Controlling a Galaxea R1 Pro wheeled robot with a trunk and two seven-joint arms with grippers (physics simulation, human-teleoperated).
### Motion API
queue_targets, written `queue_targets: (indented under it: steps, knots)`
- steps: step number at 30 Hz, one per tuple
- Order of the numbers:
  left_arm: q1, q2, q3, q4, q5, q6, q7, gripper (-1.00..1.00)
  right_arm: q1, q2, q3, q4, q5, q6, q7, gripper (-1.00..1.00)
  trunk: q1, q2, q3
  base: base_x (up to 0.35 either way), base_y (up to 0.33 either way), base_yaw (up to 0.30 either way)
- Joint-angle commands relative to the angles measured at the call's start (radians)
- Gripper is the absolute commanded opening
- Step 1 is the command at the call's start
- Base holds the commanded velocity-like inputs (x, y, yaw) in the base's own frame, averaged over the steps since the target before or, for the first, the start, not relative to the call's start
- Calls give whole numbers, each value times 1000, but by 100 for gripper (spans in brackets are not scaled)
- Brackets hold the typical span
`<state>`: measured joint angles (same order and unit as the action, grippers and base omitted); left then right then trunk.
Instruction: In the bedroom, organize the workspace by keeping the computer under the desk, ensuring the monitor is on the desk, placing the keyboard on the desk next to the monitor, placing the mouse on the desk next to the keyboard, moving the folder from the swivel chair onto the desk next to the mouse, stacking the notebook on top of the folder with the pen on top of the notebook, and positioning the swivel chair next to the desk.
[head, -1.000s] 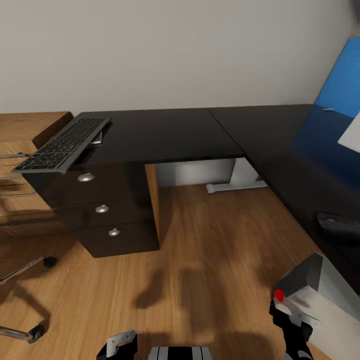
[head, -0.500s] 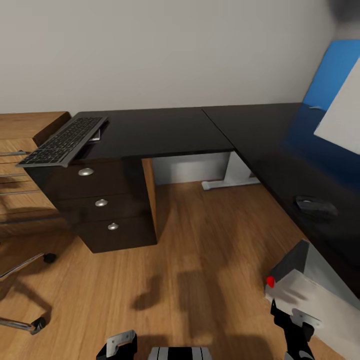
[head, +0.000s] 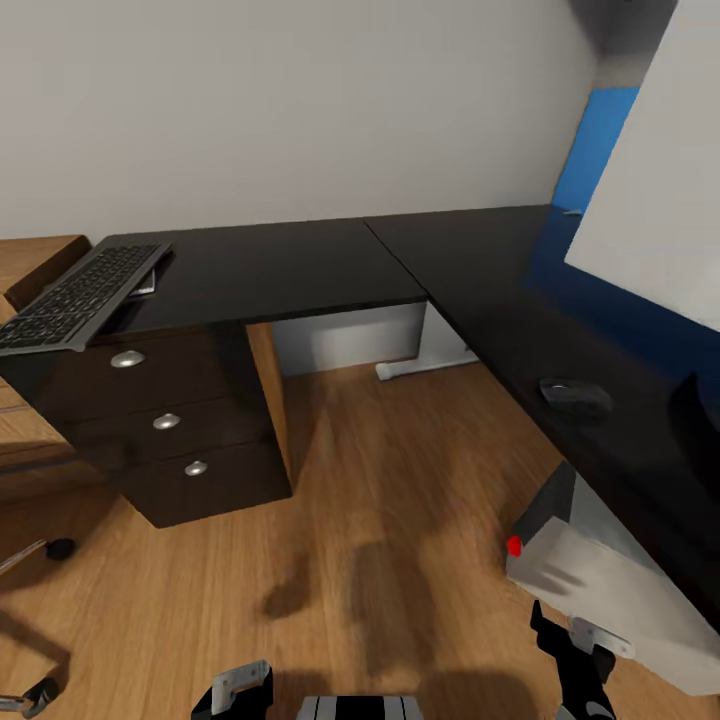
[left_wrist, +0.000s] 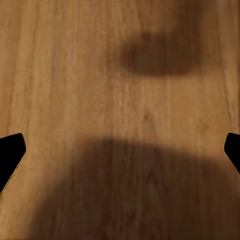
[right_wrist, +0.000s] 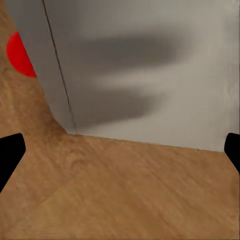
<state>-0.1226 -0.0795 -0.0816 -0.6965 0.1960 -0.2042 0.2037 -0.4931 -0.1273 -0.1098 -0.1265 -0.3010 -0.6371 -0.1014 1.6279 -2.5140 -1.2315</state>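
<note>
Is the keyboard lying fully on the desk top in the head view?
No, the keyboard hangs over the left end of the desk, tilted, above the drawers.

My left gripper (head: 238, 688) is a black block with a pale grey metal bracket bolted on, two small dark screw holes showing in its face, and between my arms sits a grey and white striped panel of my trunk (head: 360, 707). My right gripper (head: 578, 665) is black and angular, with a small silver plate near its top carrying a dark screw. Through my wrist cameras, my fingertips (left_wrist: 9, 156) are plain matte black wedges, as are those on the right (right_wrist: 10, 154).
</note>
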Motion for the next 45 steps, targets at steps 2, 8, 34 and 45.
queue_targets:
  steps: [2, 8, 34, 45]
  knots:
    - [0, 1, -6, 0, 10, -4, 7, 100, -1, -57, -21, 1, 7, -3, -1, 100, 0, 0, 0, 0, 194, -246]
    - [0, 1, -6, 0, 10, -4, 7, 100, -1, -57, -21, 1, 7, -3, -1, 100, 0, 0, 2, 0, 250, -233]
    - [0, 1, -6, 0, 10, -4, 7, 100, -1, -55, -21, 1, 7, -3, -1, 100, 0, 0, 2, 0, 164, -37]
    - [0, 1, -6, 2, 10, -4, 8, 100, -1, -55, -21, 1, 7, -3, -1, 100, 0, 0, 2, 0, 165, 0]
